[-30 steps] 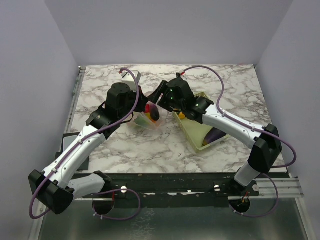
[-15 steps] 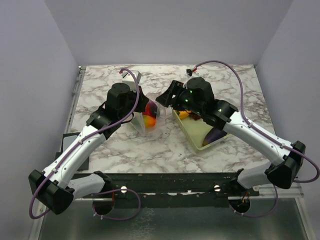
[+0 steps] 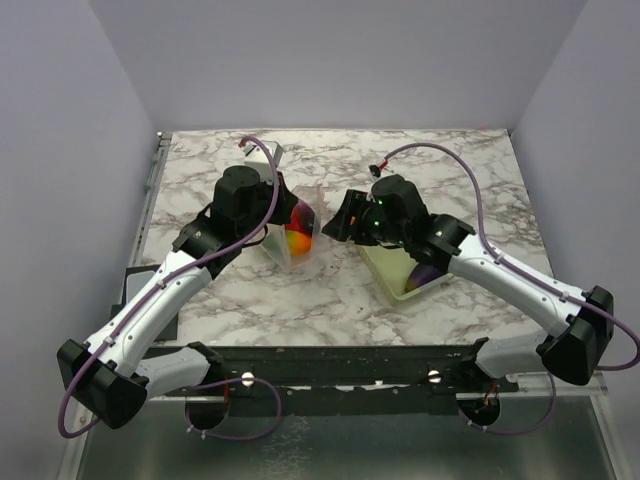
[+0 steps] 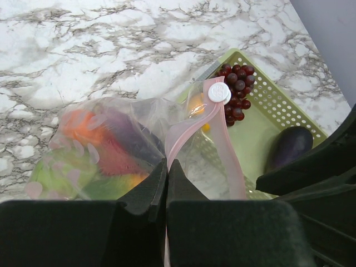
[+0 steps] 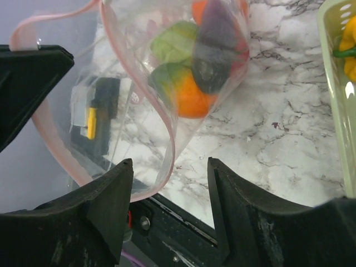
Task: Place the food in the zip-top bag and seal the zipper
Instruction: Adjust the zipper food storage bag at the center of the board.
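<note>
While left gripper [image 4: 167, 168] clamps zipper [image 4: 190, 124] — right gripper [image 5: 169, 169] spread wide.

Grippers: two, the left gripper [image 4: 167, 167] and the right gripper [image 5: 169, 166].

Bag [image 4: 111, 128]: one, directly ahead of the left gripper. It carries one zipper [image 4: 192, 125] and one white button [image 4: 219, 92].

Food inside the bag, counted ahead of the right gripper:
- one orange [image 5: 192, 92]
- two green pieces [image 5: 175, 47]
- one dark purple piece [image 5: 214, 39]
- one red piece [image 4: 114, 158]

Total: five. Anything behind these cannot be counted.

Basket [image 4: 278, 105]: one, ahead and to the right of the left gripper.

Food in the basket:
- one grape bunch [image 4: 236, 92]
- one eggplant [image 4: 292, 144]
- at least one yellow piece [image 5: 349, 36], cut off by the frame edge
</note>
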`<state>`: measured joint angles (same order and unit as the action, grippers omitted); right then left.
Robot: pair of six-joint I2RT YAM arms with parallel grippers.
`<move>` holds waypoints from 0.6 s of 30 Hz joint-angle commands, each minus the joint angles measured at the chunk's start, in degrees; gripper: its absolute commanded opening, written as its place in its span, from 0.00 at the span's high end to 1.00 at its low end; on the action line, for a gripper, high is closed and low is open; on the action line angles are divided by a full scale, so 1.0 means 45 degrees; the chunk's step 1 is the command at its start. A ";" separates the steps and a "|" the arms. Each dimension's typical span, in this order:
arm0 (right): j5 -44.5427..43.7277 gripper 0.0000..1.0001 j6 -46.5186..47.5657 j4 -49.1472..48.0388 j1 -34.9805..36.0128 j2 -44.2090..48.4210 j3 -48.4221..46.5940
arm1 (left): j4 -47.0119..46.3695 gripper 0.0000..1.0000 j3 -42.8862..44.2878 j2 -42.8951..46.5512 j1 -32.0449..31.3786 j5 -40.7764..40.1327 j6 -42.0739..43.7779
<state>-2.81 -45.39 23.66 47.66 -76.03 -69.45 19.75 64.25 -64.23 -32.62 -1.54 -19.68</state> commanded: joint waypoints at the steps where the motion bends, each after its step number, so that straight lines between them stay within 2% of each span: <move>1: 0.1064 0.40 0.0024 -0.0143 0.0073 -0.0562 0.0080 | -0.0263 1.00 -0.0098 0.0181 0.0003 -0.0146 0.0015; 8: 0.1400 0.44 -0.0098 -0.0509 0.0073 -0.1428 -0.0338 | -0.0258 1.00 -0.0078 0.0189 0.0003 -0.0073 0.0028; 11: 0.1367 0.50 -0.0137 -0.0521 0.0073 -0.1780 -0.0669 | -0.0270 1.00 -0.0078 0.0212 0.0003 -0.0048 0.0034; 14: 0.1352 0.69 -0.0090 -0.0438 0.0073 -0.1996 -0.1020 | -0.0270 1.00 -0.0078 0.0210 0.0015 -0.0059 0.0022; 17: 0.1257 0.98 -0.0033 -0.0301 0.0071 -0.1965 -0.1414 | -0.0248 0.99 -0.0060 0.0182 0.0004 0.0007 0.0072; 18: 0.1233 0.99 0.0025 -0.0231 0.0073 -0.1929 -0.1570 | -0.0248 0.99 -0.0059 0.0172 0.0003 0.0027 0.0101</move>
<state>2.28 -45.82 22.61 47.66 -84.79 -72.64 19.75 64.25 -64.23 -32.62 -1.54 -19.66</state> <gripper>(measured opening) 0.067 0.005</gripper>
